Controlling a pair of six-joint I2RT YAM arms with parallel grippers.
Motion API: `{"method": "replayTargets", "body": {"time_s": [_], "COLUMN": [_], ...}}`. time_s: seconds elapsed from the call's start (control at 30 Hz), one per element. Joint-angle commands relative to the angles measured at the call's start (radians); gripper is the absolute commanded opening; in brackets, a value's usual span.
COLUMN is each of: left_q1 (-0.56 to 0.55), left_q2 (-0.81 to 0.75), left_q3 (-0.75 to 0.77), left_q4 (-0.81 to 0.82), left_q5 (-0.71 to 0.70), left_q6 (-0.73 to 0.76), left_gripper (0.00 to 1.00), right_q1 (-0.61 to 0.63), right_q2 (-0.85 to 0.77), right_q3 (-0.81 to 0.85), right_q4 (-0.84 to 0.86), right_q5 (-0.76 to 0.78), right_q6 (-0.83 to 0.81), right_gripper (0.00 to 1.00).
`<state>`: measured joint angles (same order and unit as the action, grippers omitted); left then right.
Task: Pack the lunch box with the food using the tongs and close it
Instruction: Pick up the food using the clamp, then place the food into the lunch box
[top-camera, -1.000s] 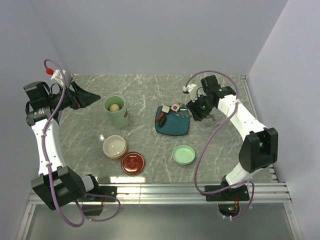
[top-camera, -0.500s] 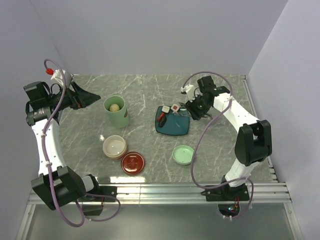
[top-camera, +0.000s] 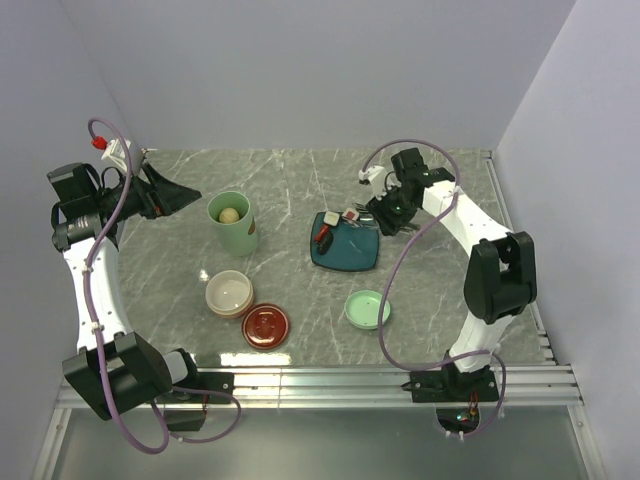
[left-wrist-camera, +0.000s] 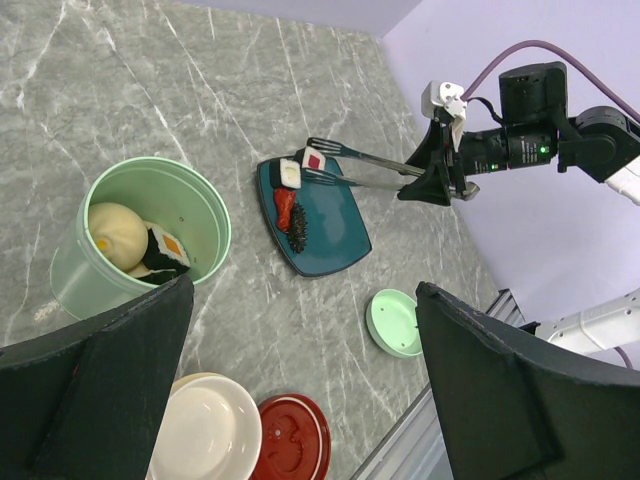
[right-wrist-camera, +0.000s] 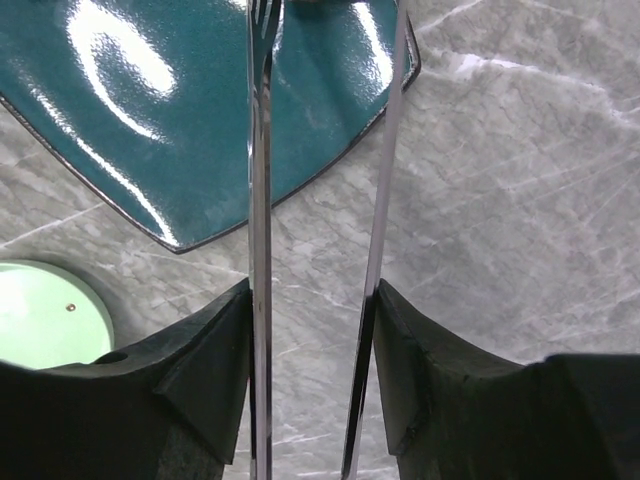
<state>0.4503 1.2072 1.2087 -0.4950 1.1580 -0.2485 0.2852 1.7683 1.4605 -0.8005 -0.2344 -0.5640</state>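
Far to the left of the teal plate (top-camera: 347, 250), the left claw (top-camera: 185, 196) hangs over the desk (top-camera: 300, 185) with its jaws spread wide and nothing between them. Closer to the plate on that side stands the mint-green pot (top-camera: 232, 222), upright and uncovered, with a beige ball (left-wrist-camera: 112, 222) and an orange-topped sushi piece (left-wrist-camera: 165, 247) inside. The cream bowl (top-camera: 229, 293) sits nearer the arm bases than the plate and left of it, and the dark-red lid (top-camera: 266, 325) lies just beside the bowl. On the plate's far left part lie two white sushi squares (left-wrist-camera: 291, 172), one red-topped (left-wrist-camera: 315, 158), and a red-and-dark piece (left-wrist-camera: 291, 215). The mint-green lid (top-camera: 367, 309) lies flat just in front of the plate. The tongs (left-wrist-camera: 365, 170) reach in from the plate's right, their tips on either side of the red-topped square. The right claw (top-camera: 388, 212), just off the plate's far right corner, grips both tong arms between its fingers (right-wrist-camera: 205, 375).
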Motion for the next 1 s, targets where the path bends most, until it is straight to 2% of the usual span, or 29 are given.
{"method": "replayTargets", "body": {"time_s": [0.0,0.23,0.43,0.63,0.97], "left_q1": [0.005,0.004,0.004,0.005,0.005], "left_q2": [-0.005,-0.011,-0.020,-0.021,-0.031], "left_q3": [0.011,0.003,0.003,-0.003,-0.018], "left_q4": [0.024,0.038,0.044,0.045,0.062], "left_q5": [0.014,0.020,0.023,0.022,0.009], "left_q6": [0.015,0.003,-0.002,-0.003,-0.023], "left_gripper": [0.99,0.99,0.99,0.99,0.99], "right_q1": [-0.003,-0.003,-0.003,0.020,0.250], "right_q2": [-0.006,-0.055,-0.151,-0.190,-0.083], "right_q3": [0.044,0.024,0.037,0.197,0.501], "right_q4": [0.018,0.006,-0.032,-0.127,-0.184], "right_q5": [-0.022,-0.032,-0.046,-0.121,-0.155], "right_q6": [0.013,0.024,0.041,0.078,0.165], "right_gripper": [0.54,0.42,0.40,0.40,0.40]}}
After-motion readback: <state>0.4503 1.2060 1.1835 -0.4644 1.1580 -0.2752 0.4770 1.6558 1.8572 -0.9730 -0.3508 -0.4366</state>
